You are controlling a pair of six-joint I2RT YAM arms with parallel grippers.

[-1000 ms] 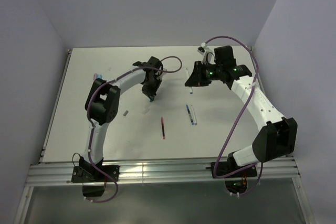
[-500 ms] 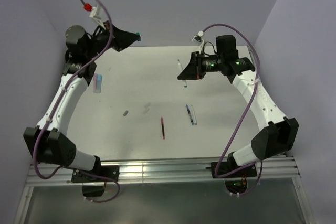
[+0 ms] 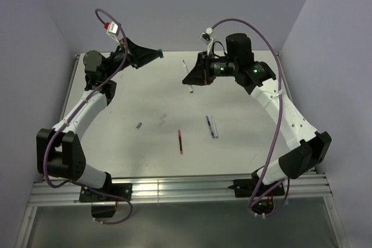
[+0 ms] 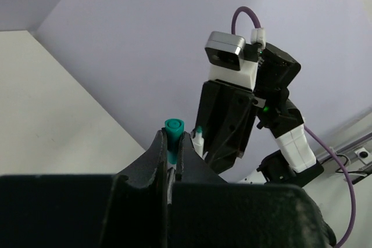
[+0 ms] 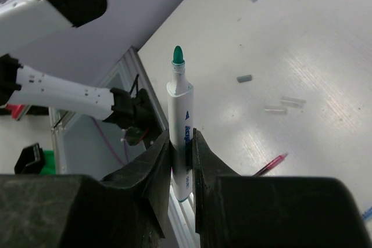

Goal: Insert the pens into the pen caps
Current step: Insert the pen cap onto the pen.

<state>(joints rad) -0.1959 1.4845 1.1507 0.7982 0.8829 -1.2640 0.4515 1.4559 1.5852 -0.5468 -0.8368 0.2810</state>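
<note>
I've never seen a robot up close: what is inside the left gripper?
A teal cap, clamped in the left gripper, its top sticking out past the fingers. Its lower part is covered by them, so how far down it goes cannot be seen.

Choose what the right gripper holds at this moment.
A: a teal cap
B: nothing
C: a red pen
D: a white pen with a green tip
D: in the right wrist view the right gripper is shut on the white pen, green tip pointing away. The teal cap sits in the left gripper, and the red pen lies on the table.
</note>
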